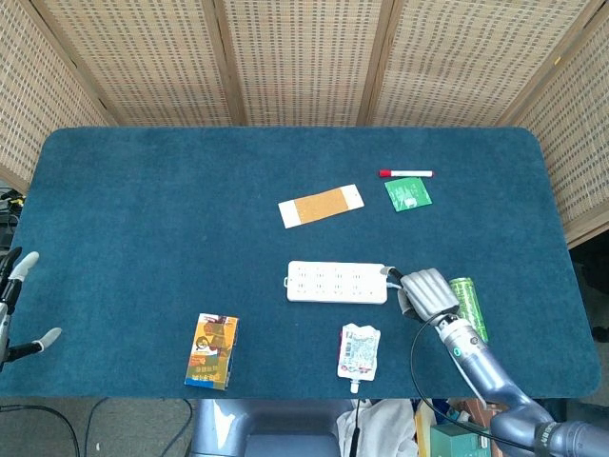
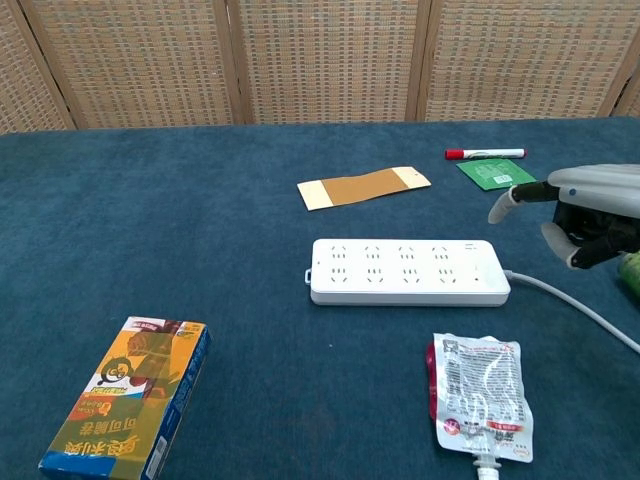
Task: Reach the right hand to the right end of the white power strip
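The white power strip [image 1: 337, 282] [image 2: 408, 271] lies flat near the table's middle, and its cable [image 2: 570, 305] runs off to the right front. My right hand [image 1: 426, 290] [image 2: 590, 215] hovers just past the strip's right end, above the cable. Its index finger reaches left toward the strip and the other fingers are curled, with nothing in them. In the chest view it sits a little above and to the right of the strip, not touching it. My left hand [image 1: 14, 305] stays at the far left table edge with its fingers apart and empty.
A green can [image 1: 468, 307] lies right beside my right hand. A red marker [image 1: 406, 173] and a green packet [image 1: 407, 193] are behind it, with an orange card [image 1: 321, 206] behind the strip. In front lie a silver pouch [image 1: 358, 350] and a yellow box [image 1: 212, 350].
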Action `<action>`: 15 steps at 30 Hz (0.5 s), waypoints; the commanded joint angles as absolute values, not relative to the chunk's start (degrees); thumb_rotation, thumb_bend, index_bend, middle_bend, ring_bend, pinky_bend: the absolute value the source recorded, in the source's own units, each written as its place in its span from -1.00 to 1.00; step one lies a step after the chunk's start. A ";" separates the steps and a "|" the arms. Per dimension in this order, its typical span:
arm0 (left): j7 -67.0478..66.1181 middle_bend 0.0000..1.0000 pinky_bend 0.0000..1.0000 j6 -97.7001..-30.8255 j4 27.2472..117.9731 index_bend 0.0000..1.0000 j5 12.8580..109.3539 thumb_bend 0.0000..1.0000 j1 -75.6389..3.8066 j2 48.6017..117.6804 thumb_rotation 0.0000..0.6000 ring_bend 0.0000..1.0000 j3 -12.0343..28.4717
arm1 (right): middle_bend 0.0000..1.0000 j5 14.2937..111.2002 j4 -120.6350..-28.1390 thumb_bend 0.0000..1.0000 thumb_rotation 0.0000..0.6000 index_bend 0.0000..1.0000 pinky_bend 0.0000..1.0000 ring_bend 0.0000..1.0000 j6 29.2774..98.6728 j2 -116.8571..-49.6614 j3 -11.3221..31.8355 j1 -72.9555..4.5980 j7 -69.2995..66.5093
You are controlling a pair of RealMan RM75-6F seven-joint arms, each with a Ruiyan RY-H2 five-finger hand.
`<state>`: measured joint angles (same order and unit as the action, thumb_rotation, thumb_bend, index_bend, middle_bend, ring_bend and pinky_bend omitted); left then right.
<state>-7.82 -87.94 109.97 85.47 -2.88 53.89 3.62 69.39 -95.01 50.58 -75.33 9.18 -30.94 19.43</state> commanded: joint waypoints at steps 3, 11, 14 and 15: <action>-7.96 -1.00 -1.00 -87.72 109.96 -1.00 85.30 -1.00 -3.00 53.95 1.00 -1.00 3.60 | 0.83 65.52 -94.39 0.58 1.00 -0.61 1.00 0.87 49.53 -76.90 8.81 -32.72 22.72; -8.16 -1.00 -1.00 -87.83 109.98 -1.00 85.37 -1.00 -2.98 53.99 1.00 -1.00 3.47 | 0.83 60.51 -94.18 0.58 1.00 -0.61 1.00 0.87 49.13 -78.34 6.85 -34.38 26.57; -8.04 -1.00 -1.00 -87.86 110.02 -1.00 85.18 -1.00 -3.00 53.97 1.00 -1.00 3.54 | 0.83 59.34 -93.81 0.58 1.00 -0.61 1.00 0.87 49.16 -78.98 6.16 -34.91 27.50; -8.04 -1.00 -1.00 -87.88 109.99 -1.00 85.08 -1.00 -3.01 53.96 1.00 -1.00 3.58 | 0.83 58.97 -93.68 0.58 1.00 -0.61 1.00 0.87 49.20 -79.25 5.93 -35.09 27.72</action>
<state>-8.04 -87.87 110.00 85.08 -3.00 53.96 3.57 59.21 -93.83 49.18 -79.03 6.14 -34.90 27.51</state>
